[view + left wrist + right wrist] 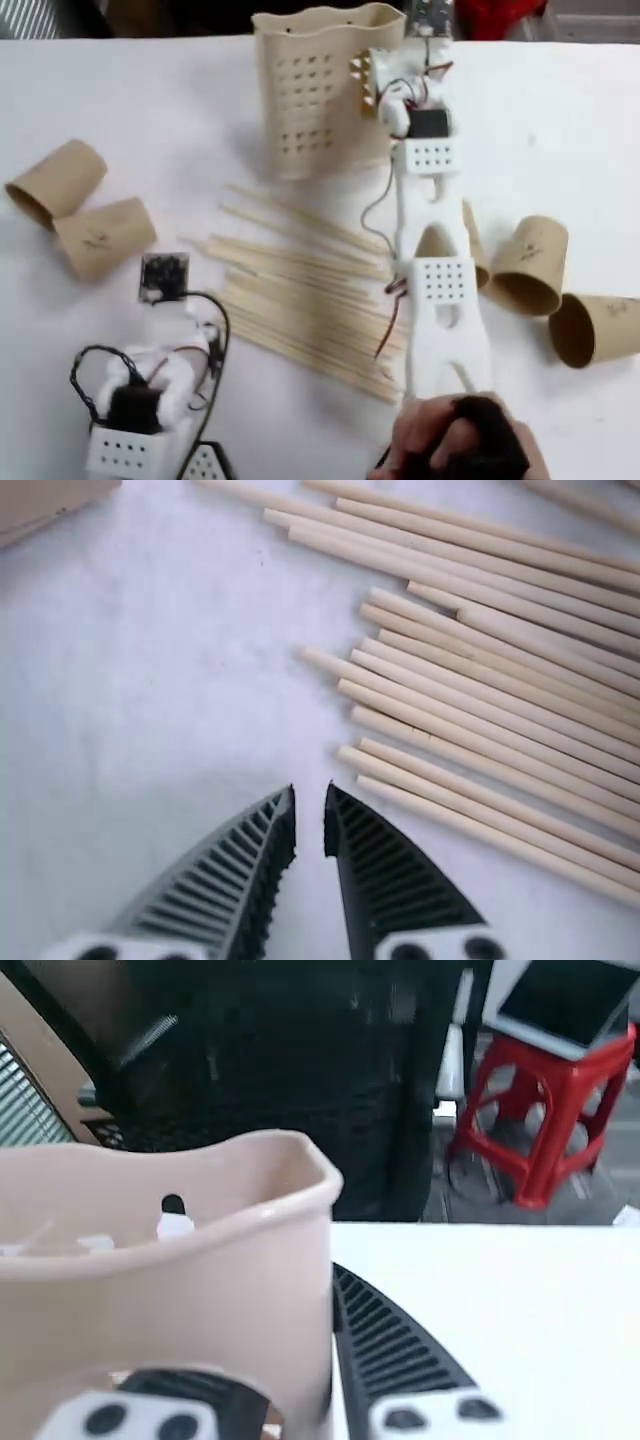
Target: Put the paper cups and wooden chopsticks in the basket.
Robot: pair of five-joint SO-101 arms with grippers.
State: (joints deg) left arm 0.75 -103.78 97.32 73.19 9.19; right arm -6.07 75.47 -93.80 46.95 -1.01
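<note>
- Hovering low over the table (150, 680), the left gripper (310, 798) has its jaws slightly parted, holding nothing.
- Just ahead of it lie pale, round chopsticks (480, 710), loosely parallel.
- The right gripper (325, 1295) pinches the wall of the upright, beige, perforated basket (200, 1290).
- Brown paper cups (530, 265) lie tipped over, well behind it.

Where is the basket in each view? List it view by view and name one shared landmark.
High view: basket near the far edge of the table, beyond the chopsticks.
Right wrist view: basket wall and rim close up, table beside it.
Left wrist view: chopsticks on the table instead.
Shared landmark: the white table.
</note>
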